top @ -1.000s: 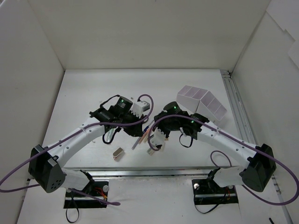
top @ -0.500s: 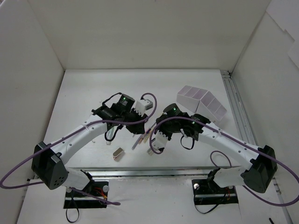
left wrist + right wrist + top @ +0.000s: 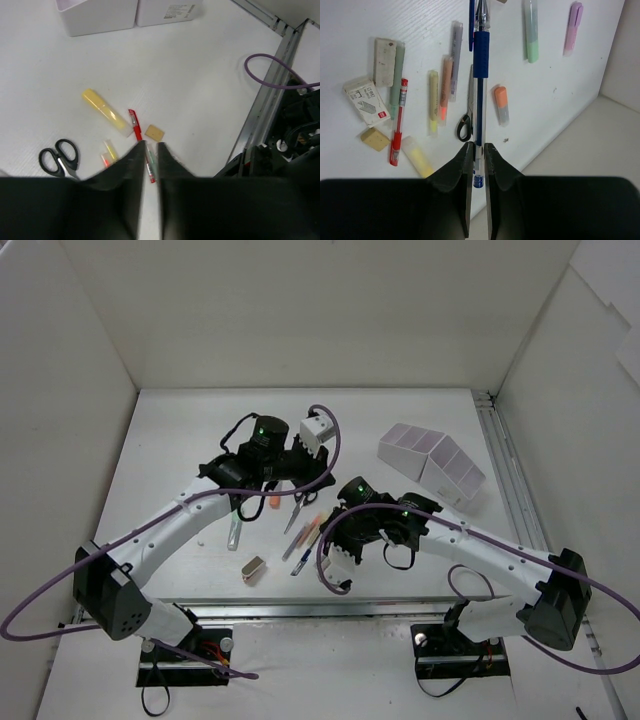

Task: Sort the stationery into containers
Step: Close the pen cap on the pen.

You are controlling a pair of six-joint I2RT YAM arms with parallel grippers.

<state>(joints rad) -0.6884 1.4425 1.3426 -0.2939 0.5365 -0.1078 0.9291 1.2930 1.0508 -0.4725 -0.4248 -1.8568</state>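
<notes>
My right gripper point(image 3: 479, 146) is shut on the end of a blue pen point(image 3: 481, 90) and holds it above the pile; in the top view it point(image 3: 325, 545) hangs near the front. Below lie black-handled scissors point(image 3: 466, 107), an orange marker point(image 3: 501, 105), a pale-green marker point(image 3: 531, 30), a yellow marker point(image 3: 419, 156), a red pen point(image 3: 397, 125) and beige erasers point(image 3: 383, 61). My left gripper point(image 3: 151, 145) is slightly open and empty, raised above the pile point(image 3: 298, 468). The white divided tray point(image 3: 432, 462) stands at the back right. A metallic block point(image 3: 254, 567) lies front left.
A purple marker point(image 3: 573, 20) and a boxed eraser point(image 3: 366, 100) lie among the items. White walls close in the table on three sides. A metal rail point(image 3: 505, 480) runs along the right edge. Purple cables loop off both arms.
My left gripper has risen and drawn back from the pile, uncovering the scissors and pens. My right gripper has moved toward the front edge with the blue pen in it.
</notes>
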